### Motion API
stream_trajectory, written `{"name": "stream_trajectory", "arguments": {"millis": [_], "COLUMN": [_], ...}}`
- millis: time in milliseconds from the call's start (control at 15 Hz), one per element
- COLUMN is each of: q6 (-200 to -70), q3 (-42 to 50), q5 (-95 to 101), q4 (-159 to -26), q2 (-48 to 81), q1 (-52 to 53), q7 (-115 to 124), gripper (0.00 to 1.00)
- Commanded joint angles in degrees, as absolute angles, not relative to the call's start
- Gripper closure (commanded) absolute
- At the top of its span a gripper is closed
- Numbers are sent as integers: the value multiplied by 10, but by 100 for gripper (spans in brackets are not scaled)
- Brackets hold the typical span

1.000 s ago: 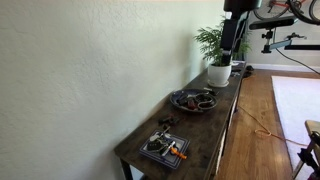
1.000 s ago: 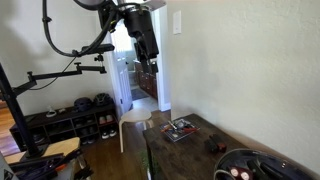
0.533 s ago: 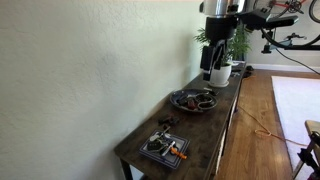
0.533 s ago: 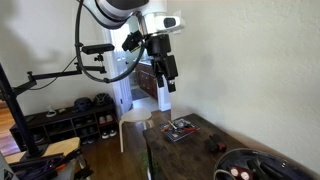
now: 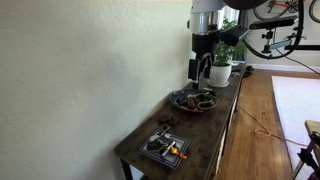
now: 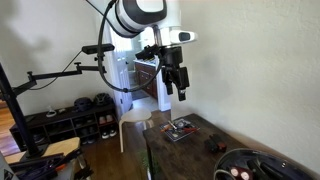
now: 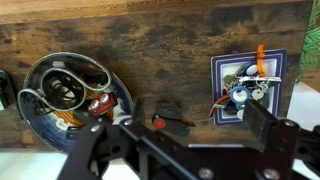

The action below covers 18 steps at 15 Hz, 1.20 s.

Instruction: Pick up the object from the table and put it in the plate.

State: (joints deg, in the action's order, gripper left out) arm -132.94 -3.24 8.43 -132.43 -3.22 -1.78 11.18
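Claw hangs high over the tabletop, touching nothing. Fingers are spread wide with nothing between them, probably so they can straddle the object on the way down.

Object: small, dark, 1 red spot. It lies flat on bare wood between the plate and the tray, apart from both and nearer the plate.

Its long axis seems to run along the tabletop's length, plate to tray. The ends are too dark to tell front from back.

In the wrist view the fingers line up the same way, so a wrist turn may be needed to close across the short side.

The plate already holds a few items. Judged stage: approach, pick not begun.
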Motion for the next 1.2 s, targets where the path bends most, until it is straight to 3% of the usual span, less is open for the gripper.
{"name": "stream_trajectory", "arguments": {"millis": [0, 1133], "q6": [-1328, -1399], "q3": [-25, 11], "q5": [84, 108], "q4": [-1322, -1217], "q2": [-32, 144], "q1": [-10, -16], "q7": [111, 41], "gripper": [0, 0]}}
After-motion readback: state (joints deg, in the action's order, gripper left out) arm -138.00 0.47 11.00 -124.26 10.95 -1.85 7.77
